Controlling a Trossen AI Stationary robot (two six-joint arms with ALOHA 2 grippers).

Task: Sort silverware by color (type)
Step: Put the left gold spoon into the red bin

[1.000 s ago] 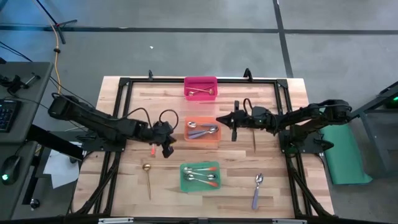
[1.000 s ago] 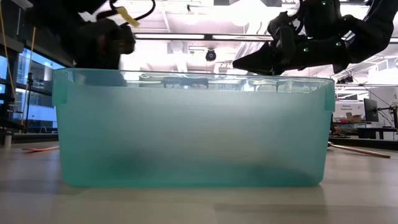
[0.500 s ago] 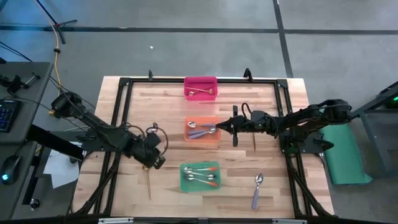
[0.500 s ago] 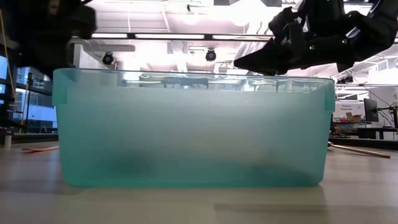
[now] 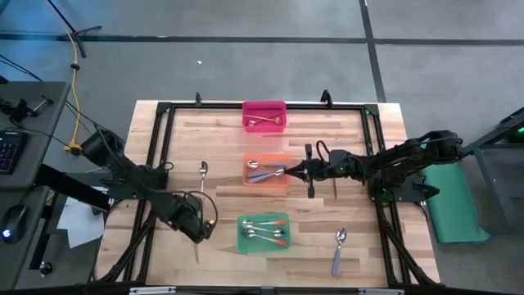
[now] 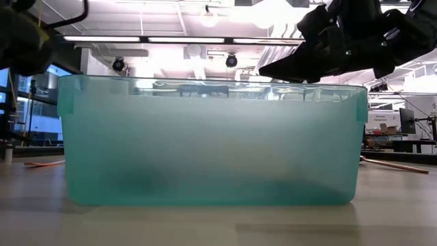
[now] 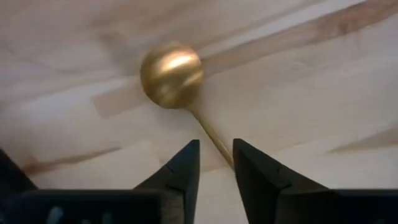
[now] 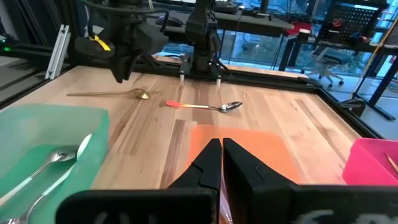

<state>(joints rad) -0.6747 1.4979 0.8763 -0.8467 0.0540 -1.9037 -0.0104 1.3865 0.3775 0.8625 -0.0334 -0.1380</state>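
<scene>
Wooden table (image 5: 221, 139), left fingers (image 7: 183, 171) seemingly straddling gold spoon (image 7: 172, 74).

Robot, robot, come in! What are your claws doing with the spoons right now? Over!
Left gripper open, straddling the gold spoon's handle on the table. Right gripper shut, hovering by the orange bin. Nothing blocking.

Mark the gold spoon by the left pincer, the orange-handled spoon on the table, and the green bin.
gold spoon (image 7: 171, 74), left wrist view, on its bowl
orange-handled spoon (image 8: 231, 106), right wrist view, on its silver bowl
green bin (image 5: 242, 244), high view, on its left wall
</scene>
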